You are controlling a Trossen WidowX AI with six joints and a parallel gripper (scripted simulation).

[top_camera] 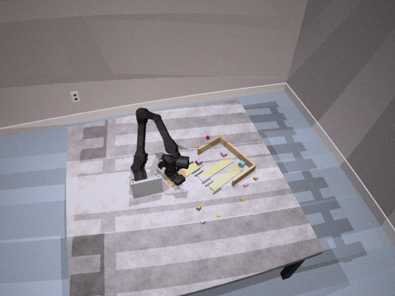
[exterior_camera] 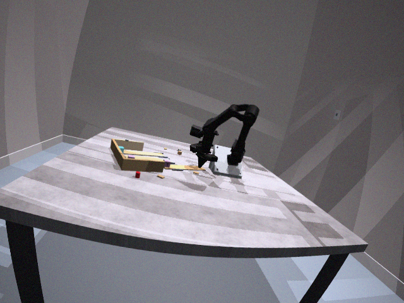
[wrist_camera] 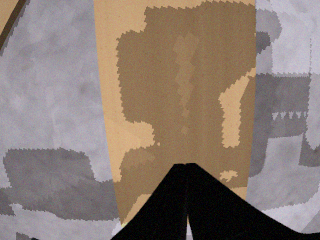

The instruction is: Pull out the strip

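My gripper is closed w/ nothing visible in it, tips over the tan end of the pulled-out strip; pink cube near strip's far end, label unreadable

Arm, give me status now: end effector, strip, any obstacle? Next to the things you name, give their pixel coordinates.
End effector (top_camera: pixel 174 176) (exterior_camera: pixel 200 166) (wrist_camera: pixel 184 174) shut, nothing gripped. Tips low over orange-ended yellow strip (top_camera: pixel 192 169) (exterior_camera: pixel 192 168) (wrist_camera: pixel 185 75); pink cube (top_camera: pixel 199 161) (exterior_camera: pixel 166 163) at strip's far end. No obstacle seen at tips.
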